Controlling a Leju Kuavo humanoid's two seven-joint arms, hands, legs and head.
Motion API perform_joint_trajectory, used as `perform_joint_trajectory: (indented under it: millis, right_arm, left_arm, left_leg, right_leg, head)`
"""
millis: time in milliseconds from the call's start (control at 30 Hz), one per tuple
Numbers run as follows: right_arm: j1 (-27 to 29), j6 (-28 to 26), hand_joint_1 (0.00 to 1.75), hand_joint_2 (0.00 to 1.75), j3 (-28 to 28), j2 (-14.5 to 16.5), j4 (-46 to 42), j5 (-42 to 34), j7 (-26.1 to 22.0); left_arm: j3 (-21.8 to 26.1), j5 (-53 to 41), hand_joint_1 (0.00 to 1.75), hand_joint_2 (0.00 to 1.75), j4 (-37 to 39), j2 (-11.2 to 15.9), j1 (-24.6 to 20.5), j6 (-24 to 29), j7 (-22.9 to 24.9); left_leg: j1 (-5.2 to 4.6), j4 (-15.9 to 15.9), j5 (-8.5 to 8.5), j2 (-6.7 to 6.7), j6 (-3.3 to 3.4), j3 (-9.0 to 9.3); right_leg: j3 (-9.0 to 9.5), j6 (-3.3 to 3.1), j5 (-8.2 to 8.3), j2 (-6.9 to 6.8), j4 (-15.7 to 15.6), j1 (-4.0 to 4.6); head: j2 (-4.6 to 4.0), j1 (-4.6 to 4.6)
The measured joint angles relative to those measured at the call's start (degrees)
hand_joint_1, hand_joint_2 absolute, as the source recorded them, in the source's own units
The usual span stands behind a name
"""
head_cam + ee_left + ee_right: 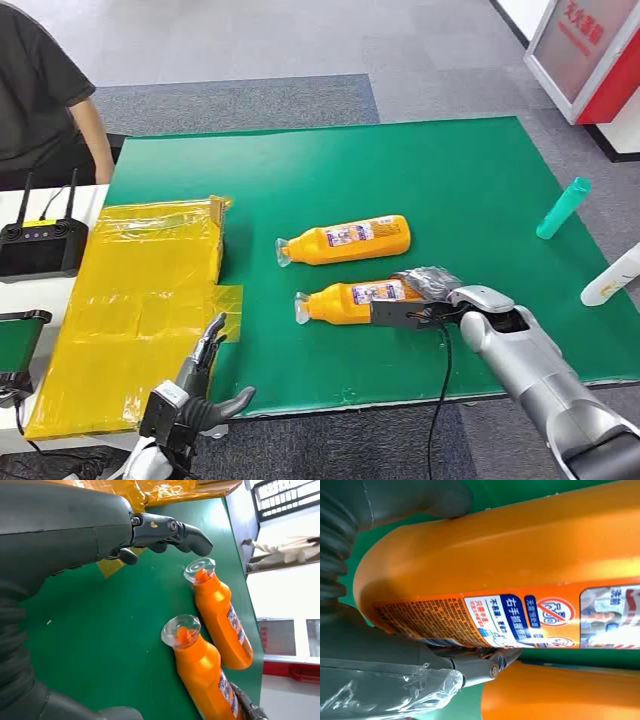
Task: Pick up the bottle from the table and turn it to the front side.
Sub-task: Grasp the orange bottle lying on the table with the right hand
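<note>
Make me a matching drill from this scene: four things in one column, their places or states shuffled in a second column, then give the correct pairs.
Things
1. near orange bottle
2. far orange bottle
3. teal bottle
4. left hand

Places or states
A. standing alone near the green mat's right edge
B. held at its base end by the right hand
C. holding nothing, fingers apart, at the mat's front edge
D. lying untouched, farther back on the mat

Pairs: 1-B, 2-D, 3-A, 4-C

Glossy orange plastic bottle point(355, 299) with clear cap and shiny paper label; beneath it a matt green mat point(468, 180); left of the mat, crinkly shiny yellow film point(136, 300).
</note>
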Motion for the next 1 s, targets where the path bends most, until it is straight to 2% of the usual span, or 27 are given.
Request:
perform_joint_trajectory:
  millis: [233, 500, 633, 800, 1000]
  right_arm:
    - [1.1, -2.0, 1.75, 1.75, 0.5, -1.5, -1.9, -1.5, 0.3]
    - [7.3, -6.4, 1.75, 1.75, -0.7, -4.6, -10.4, -2.1, 1.3]
    - [11.6, -10.3, 1.75, 1.75, -2.8, -5.2, -15.5, -2.4, 0.7]
    - [20.7, -15.8, 1.75, 1.75, -7.3, -4.9, -25.7, -1.7, -1.1]
    - [25.7, -16.6, 1.75, 1.75, -9.9, -4.6, -31.9, -1.5, -1.7]
  left_arm:
    - [-0.1, 0.3, 0.00, 1.75, 0.0, 0.3, 0.1, 0.1, 0.0]
    - [0.0, 1.2, 0.00, 1.75, 0.0, 0.6, 0.7, -0.1, 0.0]
    - [0.1, 4.8, 0.00, 1.75, -1.1, 0.7, 1.4, -3.8, 0.0]
    - [0.3, 9.7, 0.00, 1.75, -4.2, 0.9, 3.0, -10.5, 0.0]
    - [0.8, 10.3, 0.00, 1.75, -6.2, 1.0, 3.7, -11.5, 0.0]
  left_leg:
    - [-0.01, 0.0, 0.02, 0.00, 0.03, 0.00]
    - [-0.01, 0.0, 0.02, -0.01, 0.03, -0.09]
    - [-0.01, 0.0, 0.01, -0.01, 0.02, -0.10]
    - [-0.01, 0.0, -0.03, -0.03, 0.02, -0.16]
    - [-0.01, 0.0, -0.02, -0.02, 0.03, -0.17]
  right_leg:
    - [0.00, 0.04, 0.03, 0.00, 0.0, -0.01]
    - [-0.07, 0.04, 0.03, 0.00, 0.0, -0.01]
    - [-0.08, 0.04, 0.02, -0.01, 0.0, -0.01]
    - [-0.11, 0.01, -0.03, -0.02, 0.0, 0.00]
    - [-0.12, 0.02, -0.02, -0.01, 0.0, -0.01]
  head:
    - [0.00, 0.01]
    - [0.00, -0.01]
    - [0.00, 0.00]
    - [0.00, -0.01]
    - [0.00, 0.00]
